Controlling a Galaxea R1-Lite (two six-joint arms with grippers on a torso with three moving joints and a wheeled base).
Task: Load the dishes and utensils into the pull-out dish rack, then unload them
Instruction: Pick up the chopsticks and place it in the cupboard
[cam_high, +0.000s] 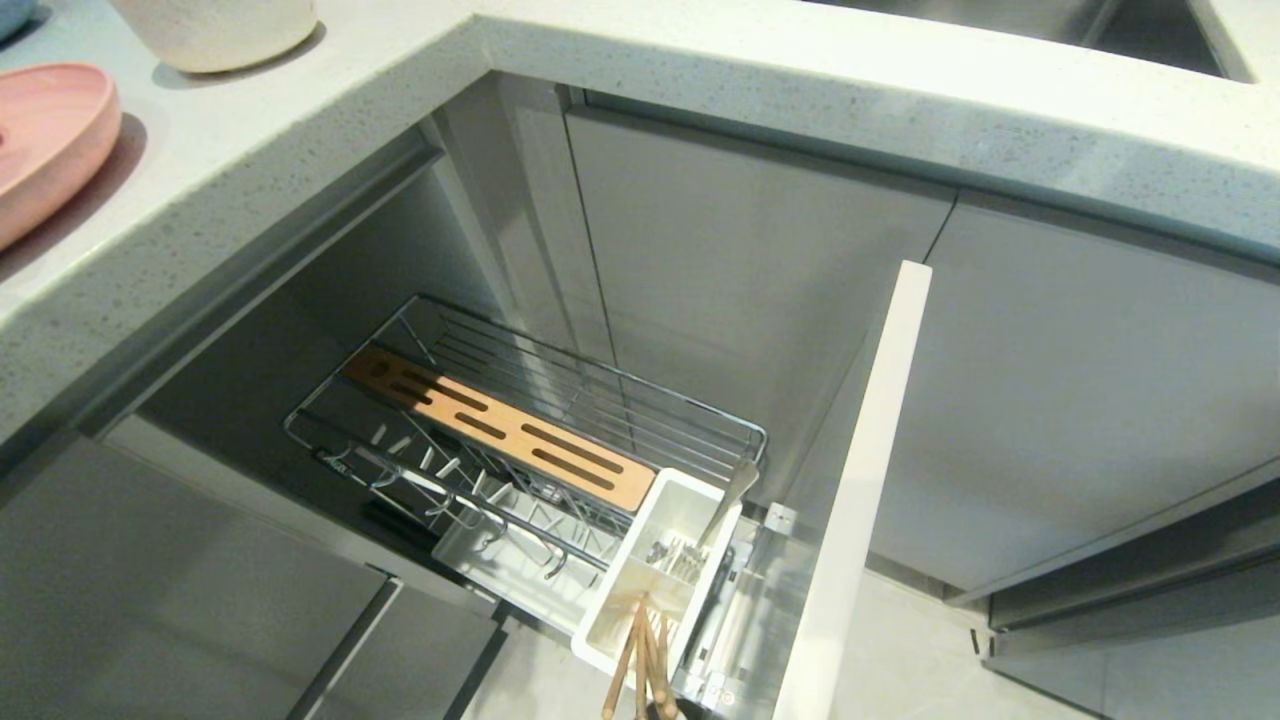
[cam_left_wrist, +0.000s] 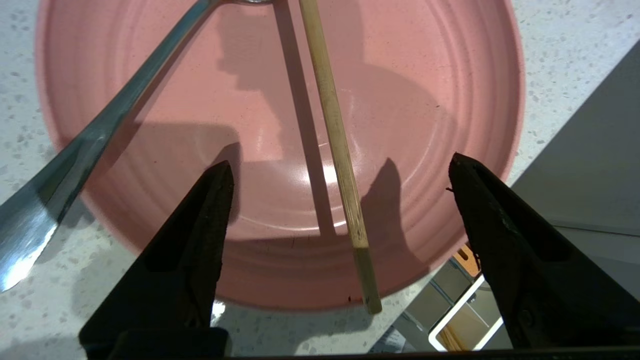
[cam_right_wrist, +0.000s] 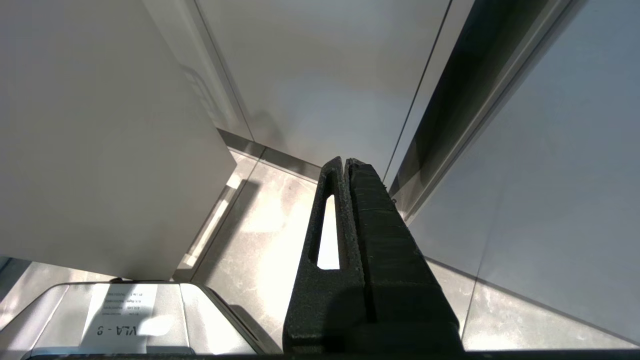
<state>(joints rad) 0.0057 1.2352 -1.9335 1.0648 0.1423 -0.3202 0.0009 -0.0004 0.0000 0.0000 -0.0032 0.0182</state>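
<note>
On the speckled worktop the shallow pink plate holds a metal spoon and one wooden chopstick, both overhanging its rim. The left claw hovers spread above them, gripping nothing. The cream bowl stands beside the plate. Below, the chrome rack is pulled out; its white tub holds a utensil handle and chopsticks. The right claw hangs pressed together high above the floor.

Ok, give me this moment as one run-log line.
left claw: open over pink plate | on plate: chopstick, spoon | right claw: shut, parked | rack: out
</note>
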